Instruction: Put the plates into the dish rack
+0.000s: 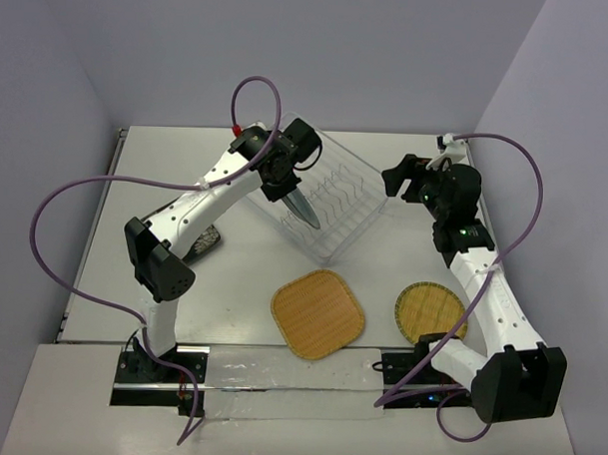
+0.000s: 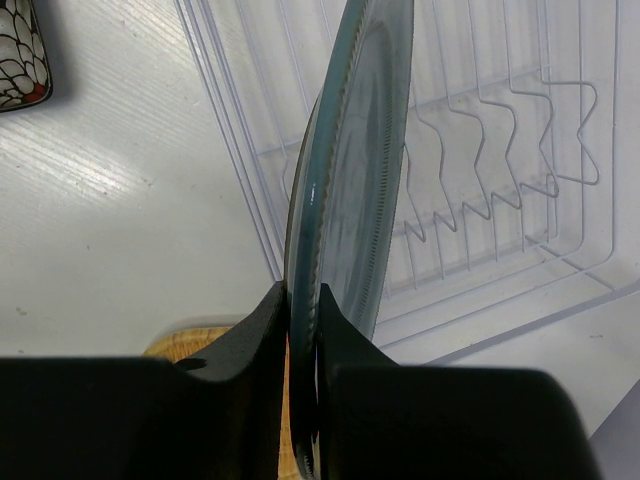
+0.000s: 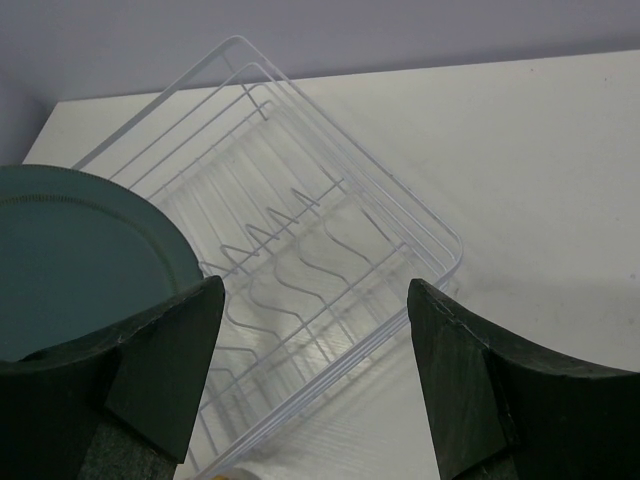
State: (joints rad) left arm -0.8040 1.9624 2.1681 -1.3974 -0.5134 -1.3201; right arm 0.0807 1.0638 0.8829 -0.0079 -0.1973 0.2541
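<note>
Left gripper point(image 2: 303, 300): clamped tight on the rim of the grey-blue plate point(image 2: 360, 150), which stands on edge right above the dish rack point(image 1: 337, 204).
Right gripper point(image 3: 315, 300): fingers wide apart, empty, hovering beside the rack.
Tan square plate point(image 1: 319, 313): flat, on the rack's near side.
Tan round plate point(image 1: 431, 312): flat, just right of it.
Black leaf plate point(image 1: 206, 242): flat, off left.

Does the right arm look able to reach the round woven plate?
Probably yes: the right end effector is open and empty near the dish rack, and the round woven plate lies flat and bare beside that arm.
</note>
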